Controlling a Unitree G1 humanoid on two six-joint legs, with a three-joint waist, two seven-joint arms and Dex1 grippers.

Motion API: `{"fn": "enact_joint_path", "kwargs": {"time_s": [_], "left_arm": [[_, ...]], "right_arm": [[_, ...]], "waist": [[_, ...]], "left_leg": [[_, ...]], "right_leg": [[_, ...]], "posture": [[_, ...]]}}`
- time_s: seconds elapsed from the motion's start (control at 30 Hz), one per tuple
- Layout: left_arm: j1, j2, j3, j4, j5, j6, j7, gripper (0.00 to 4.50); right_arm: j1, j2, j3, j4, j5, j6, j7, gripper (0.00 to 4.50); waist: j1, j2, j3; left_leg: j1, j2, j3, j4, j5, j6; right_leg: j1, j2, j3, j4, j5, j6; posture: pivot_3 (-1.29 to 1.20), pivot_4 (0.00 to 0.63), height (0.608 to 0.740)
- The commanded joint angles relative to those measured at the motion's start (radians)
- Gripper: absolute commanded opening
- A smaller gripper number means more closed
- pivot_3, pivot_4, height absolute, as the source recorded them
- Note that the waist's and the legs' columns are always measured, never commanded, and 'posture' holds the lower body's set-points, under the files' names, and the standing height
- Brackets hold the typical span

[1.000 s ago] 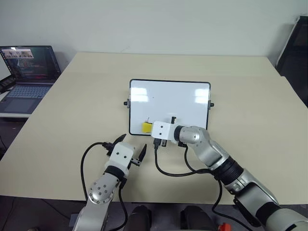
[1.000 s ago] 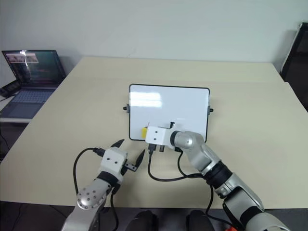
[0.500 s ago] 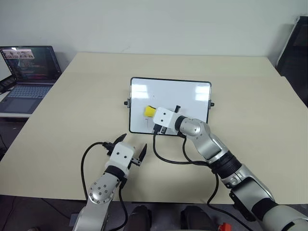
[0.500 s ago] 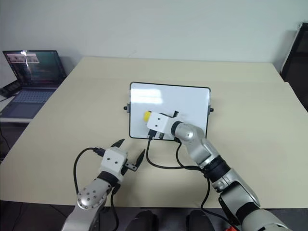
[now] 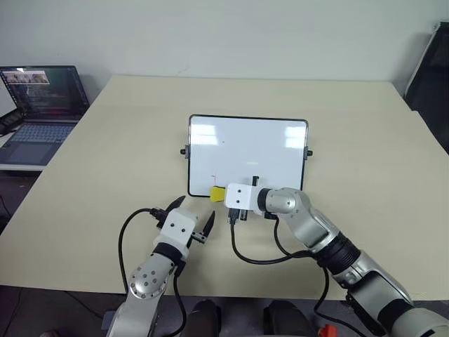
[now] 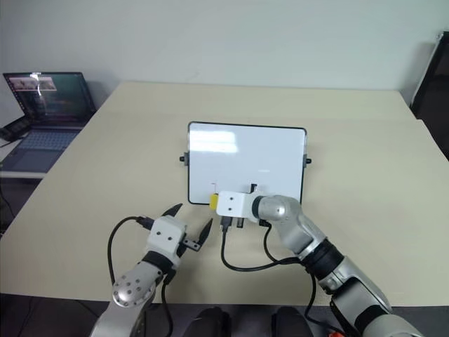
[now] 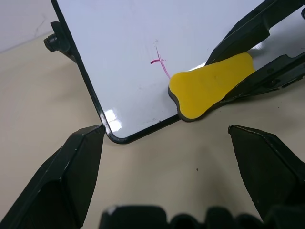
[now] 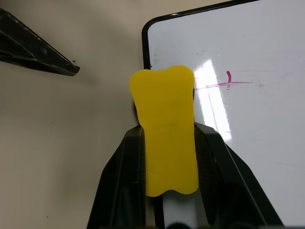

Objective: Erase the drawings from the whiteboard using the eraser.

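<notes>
The whiteboard [image 5: 247,151] lies flat in the middle of the table. My right gripper [image 8: 169,128] is shut on the yellow eraser [image 5: 216,192], holding it over the board's near left corner, across the black frame. What is left of the drawings is a thin red stroke [image 7: 161,64] on the board just beyond the eraser [image 7: 209,88], also seen as the red stroke [image 8: 228,84] in the right wrist view. My left gripper [image 5: 193,213] is open above the table in front of that corner, apart from the board, with nothing between its fingers.
An open laptop [image 5: 41,105] sits on a low side table at the far left. A black cable [image 5: 242,249] loops on the table under my right wrist. A dark object [image 5: 429,67] stands past the table's far right corner.
My right gripper carried the eraser up the board's left side, then drew it back to the near left corner. The left gripper stayed still.
</notes>
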Motion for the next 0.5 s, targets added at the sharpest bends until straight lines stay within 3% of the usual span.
{"fn": "enact_joint_path", "kwargs": {"time_s": [0.03,0.5], "left_arm": [[-0.003,-0.002,0.003,-0.029,0.002,-0.02,0.002,4.5],[-0.005,-0.013,-0.011,-0.019,0.009,-0.024,0.008,4.5]], "right_arm": [[-0.017,-0.006,-0.001,0.054,-0.035,0.037,-0.004,1.12],[-0.178,0.074,-0.095,0.205,-0.025,-0.007,-0.217,1.12]], "waist": [[-0.001,0.0,0.0],[0.0,0.001,0.001]], "left_leg": [[0.0,0.0,0.0,0.0,0.0,0.0],[0.001,0.0,-0.003,-0.001,0.005,-0.002]], "right_leg": [[0.0,0.0,0.0,0.0,0.0,0.0],[-0.002,0.0,-0.003,0.001,0.003,-0.004]], "posture": [[0.0,0.15,0.74],[0.0,0.15,0.74]]}}
